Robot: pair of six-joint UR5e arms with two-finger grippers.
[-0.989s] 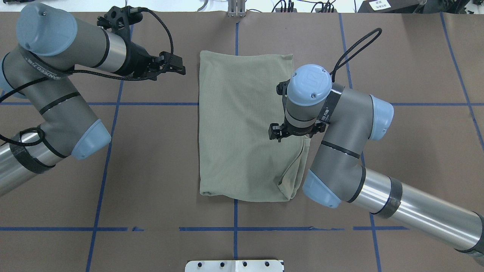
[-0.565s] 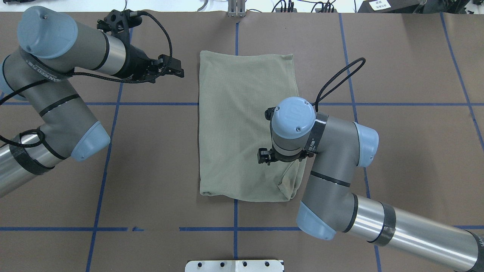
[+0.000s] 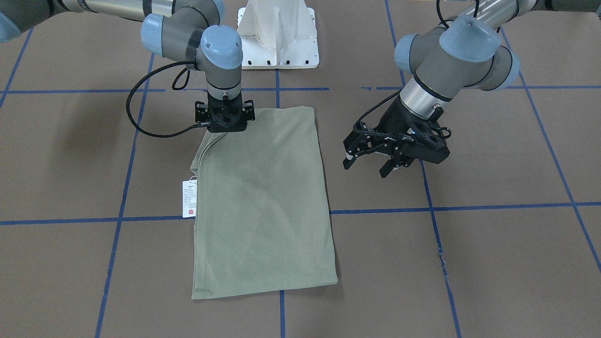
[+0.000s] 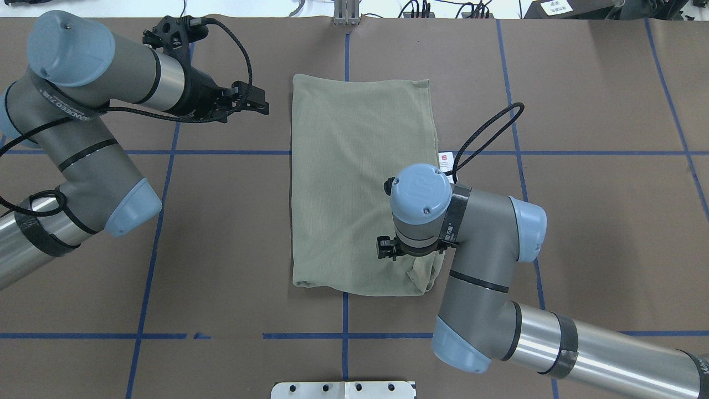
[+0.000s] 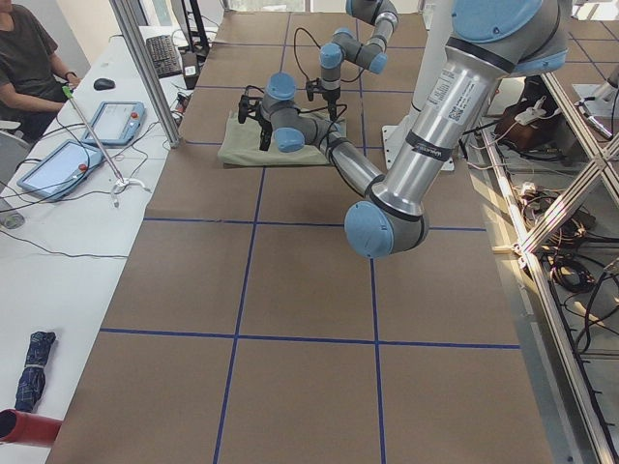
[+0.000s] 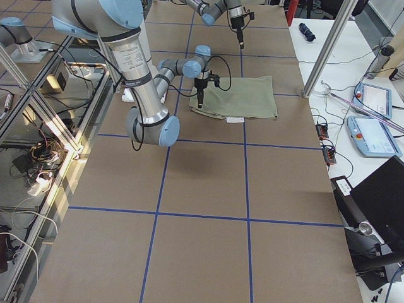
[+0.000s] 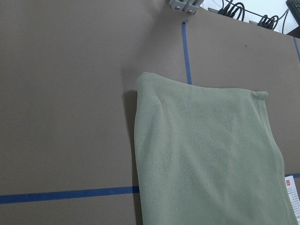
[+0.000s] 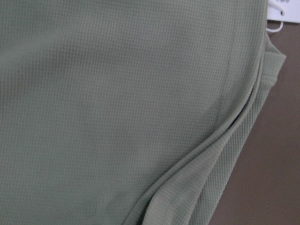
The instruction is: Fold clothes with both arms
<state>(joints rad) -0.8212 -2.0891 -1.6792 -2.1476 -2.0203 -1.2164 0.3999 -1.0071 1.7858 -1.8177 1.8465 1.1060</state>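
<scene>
Nearest the robot, the white base [image 4: 343, 389] sits at the edge of the brown surface [image 4: 609, 249], which is crossed by blue tape lines [image 4: 221, 152]. Just beyond it, the right arm [image 4: 487, 233] bends in over the near right corner of the shirt [image 4: 354, 183], with its wrist pointing straight down. The right hand [image 3: 224, 126] stands upright with its lower end at the cloth. Its fingers are spread, so it is released, not clenched on the fabric. Its wrist camera looks closely onto the cloth, where layered edges part at that corner.

The shirt lies flat in the middle of the surface, folded to a long rectangle running away from the robot. The tag [image 4: 446, 160] pokes out from its right edge about halfway along and lies on the surface. A black cable [image 4: 487, 130] loops up from the right wrist over it.

Farther out, the left arm [image 4: 88, 160] reaches in from the side. The left hand [image 4: 260, 105] hangs above bare surface beside the shirt's far left corner, apart from the cloth. It is released, with its fingers [image 3: 387, 170] spread and holding nothing. Its camera looks across the shirt's far end.
</scene>
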